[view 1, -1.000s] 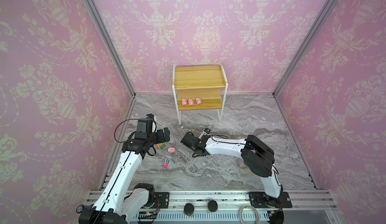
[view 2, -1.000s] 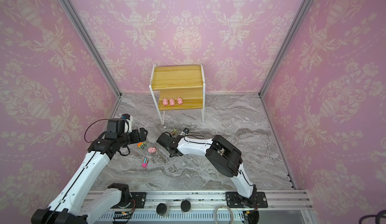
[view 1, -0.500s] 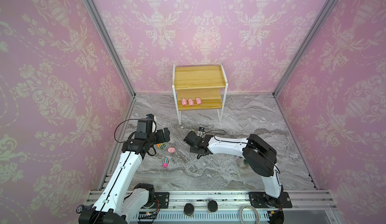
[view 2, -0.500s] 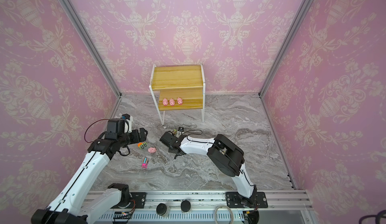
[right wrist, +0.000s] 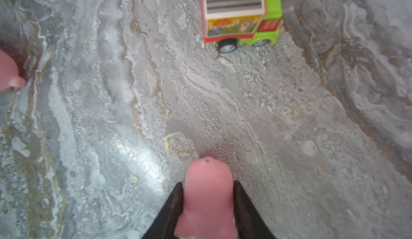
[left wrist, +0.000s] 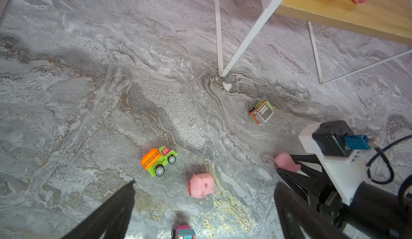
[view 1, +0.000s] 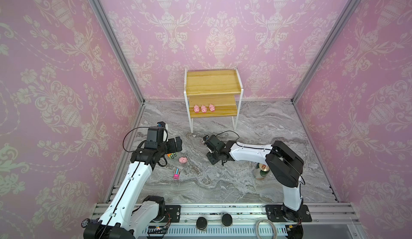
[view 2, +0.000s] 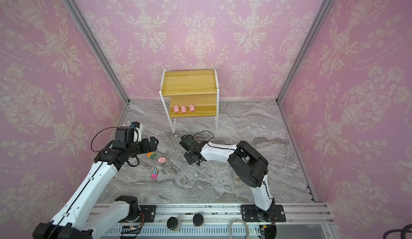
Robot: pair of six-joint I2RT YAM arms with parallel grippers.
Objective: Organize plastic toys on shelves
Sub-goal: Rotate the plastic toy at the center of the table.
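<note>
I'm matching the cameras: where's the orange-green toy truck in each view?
In a top view: orange-green truck, left of centre, partly hidden.
In a top view: truck left of centre, fully shown.
Left wrist: truck near centre.
Right wrist: not in it.
Shared landmark: loose pink pig beside it.

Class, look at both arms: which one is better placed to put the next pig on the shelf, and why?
Right, probably: the right hand has a pig between its fingers, down at the table. The left hand hangs open and empty above the loose toys.
</note>
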